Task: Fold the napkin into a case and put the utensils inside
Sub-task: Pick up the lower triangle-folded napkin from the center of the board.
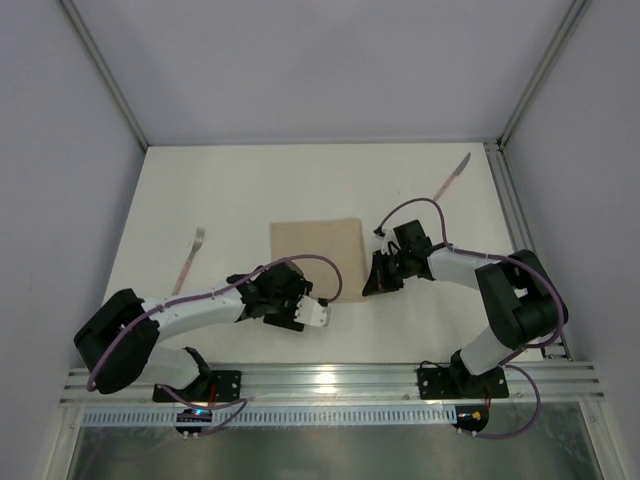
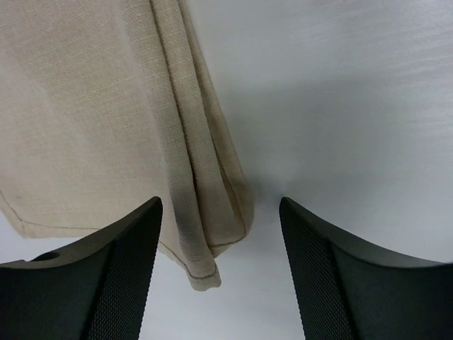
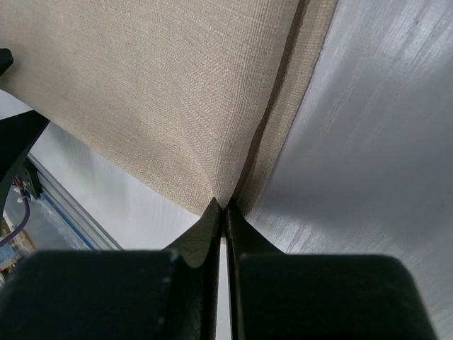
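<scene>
While the napkin (image 1: 315, 250) is lying mid-way on the bench (image 1: 250, 190) folded into flat layers, not yet a case, the right jaws are pinching one corner, the left jaws are hanging spread around another, and the fork (image 1: 190, 255) and knife (image 1: 452, 177) are waiting outside.

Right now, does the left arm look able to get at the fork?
Probably yes. The left pincer stands open at the near corner of the napkin, gripping nothing. The fork lies on the table on that arm's own side, with nothing between them.
</scene>
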Motion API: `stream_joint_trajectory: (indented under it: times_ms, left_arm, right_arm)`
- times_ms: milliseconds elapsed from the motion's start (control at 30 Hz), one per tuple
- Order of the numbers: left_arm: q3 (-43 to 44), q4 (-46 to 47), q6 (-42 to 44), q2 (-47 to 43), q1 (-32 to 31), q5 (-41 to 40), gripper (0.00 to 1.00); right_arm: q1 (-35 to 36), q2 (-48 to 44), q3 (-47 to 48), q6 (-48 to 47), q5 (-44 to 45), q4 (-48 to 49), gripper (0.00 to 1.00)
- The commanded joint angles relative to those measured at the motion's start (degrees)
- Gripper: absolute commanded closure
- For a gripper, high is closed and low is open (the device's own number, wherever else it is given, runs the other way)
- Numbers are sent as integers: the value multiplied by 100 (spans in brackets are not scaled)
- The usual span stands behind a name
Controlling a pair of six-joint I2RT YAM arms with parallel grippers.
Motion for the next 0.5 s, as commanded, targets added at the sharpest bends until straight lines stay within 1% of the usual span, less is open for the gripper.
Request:
stream_joint_trajectory:
  times_ms: [0,33,67,133,167,200,233,300,333,367,433,467]
  left_arm:
    - [-289,437,16,242,-58,-190,32]
    - [-307,473,16,268,-58,-208,36]
    - [-324,499,7,295,-58,-226,39]
    - [-342,491,-2,365,-58,-235,46]
    - [-342,500,-2,374,-67,-235,56]
    - [-359,500,-19,391,-76,-296,63]
    - [-368,517,-28,400,-76,-427,76]
    - [-395,552,-89,374,-76,-437,90]
    - [-395,578,-124,357,-76,-411,100]
    - [-395,587,-142,304,-76,-402,100]
    - [-368,588,-238,225,-76,-393,100]
    - [-307,509,-274,181,-76,-375,100]
  right_arm:
    - [-25,-43,-37,55,21,231,96]
    - [-25,-61,-46,72,4,240,96]
    - [-25,-78,-37,73,4,240,96]
    - [-25,-96,-46,73,12,240,93]
    - [-25,-139,-46,73,21,231,91]
    - [-25,-175,-46,81,30,222,90]
    - [-33,-210,-37,81,39,222,89]
    - [-33,-350,-29,90,65,205,82]
    - [-25,-420,-2,73,65,187,80]
    - [-25,-499,15,55,74,152,75]
    - [-33,-798,94,-111,100,82,70]
    - [-33,-938,121,-199,231,-5,66]
